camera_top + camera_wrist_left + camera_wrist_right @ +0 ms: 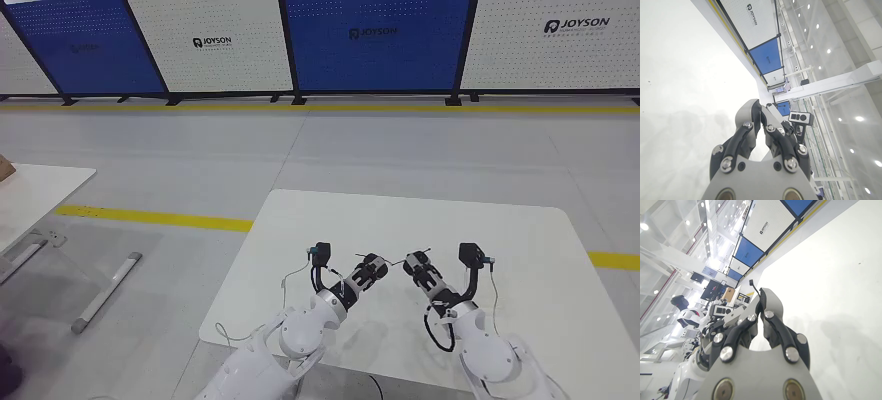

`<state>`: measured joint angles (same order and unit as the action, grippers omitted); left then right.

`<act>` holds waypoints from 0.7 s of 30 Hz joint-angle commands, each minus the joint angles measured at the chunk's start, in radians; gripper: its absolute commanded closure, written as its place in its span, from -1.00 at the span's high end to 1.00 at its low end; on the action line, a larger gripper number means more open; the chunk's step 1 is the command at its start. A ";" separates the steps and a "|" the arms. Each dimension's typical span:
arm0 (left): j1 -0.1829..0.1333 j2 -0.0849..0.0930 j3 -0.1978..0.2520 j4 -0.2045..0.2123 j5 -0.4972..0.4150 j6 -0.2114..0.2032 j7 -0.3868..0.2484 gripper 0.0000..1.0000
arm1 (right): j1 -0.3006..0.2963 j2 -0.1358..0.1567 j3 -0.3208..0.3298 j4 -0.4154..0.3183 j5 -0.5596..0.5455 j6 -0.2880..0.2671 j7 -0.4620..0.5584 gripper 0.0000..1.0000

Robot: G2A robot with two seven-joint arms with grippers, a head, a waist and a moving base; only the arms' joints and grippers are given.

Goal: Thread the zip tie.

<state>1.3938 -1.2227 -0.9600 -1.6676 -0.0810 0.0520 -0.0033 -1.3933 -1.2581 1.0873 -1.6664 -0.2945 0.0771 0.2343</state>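
1. The right end effector (761, 294) has its two grey fingers pressed fully together. Their dark pads pinch a thin black plastic zip tie (754, 287).
2. Just past this end effector's tips, a short length of the zip tie sticks out into the air. It ends in the small square locking head (751, 282), clear of the white counter (829, 275) below.
3. The left end effector (760, 107) is closed as well. A very thin dark strip shows edge-on between its pads; it is probably the zip tie's tail, but it is too slender to be sure.
4. From above, the two end effectors point tip to tip over the counter, near each other but not touching. A fine dark line runs across the gap, so the zip tie's long axis seems to run from one end effector to the other.
5. The locking head lies off to the right of the left end effector, and the right end effector is nearest to it. The coming move likely turns on lining the tail tip up with the head's slot.
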 commanded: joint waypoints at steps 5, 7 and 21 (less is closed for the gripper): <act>0.000 0.000 0.000 0.000 0.000 0.000 0.000 -1.00 | 0.008 -0.004 -0.003 0.010 0.034 -0.008 0.030 -1.00; 0.000 0.000 0.000 0.000 0.000 0.000 0.000 -1.00 | 0.011 -0.006 -0.006 0.015 0.038 -0.007 0.035 -1.00; 0.000 0.000 0.000 0.000 0.000 0.000 0.000 -1.00 | 0.006 -0.012 0.021 0.020 0.096 -0.023 0.018 -1.00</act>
<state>1.3938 -1.2227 -0.9600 -1.6676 -0.0810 0.0520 -0.0033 -1.3868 -1.2696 1.1063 -1.6466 -0.1997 0.0537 0.2546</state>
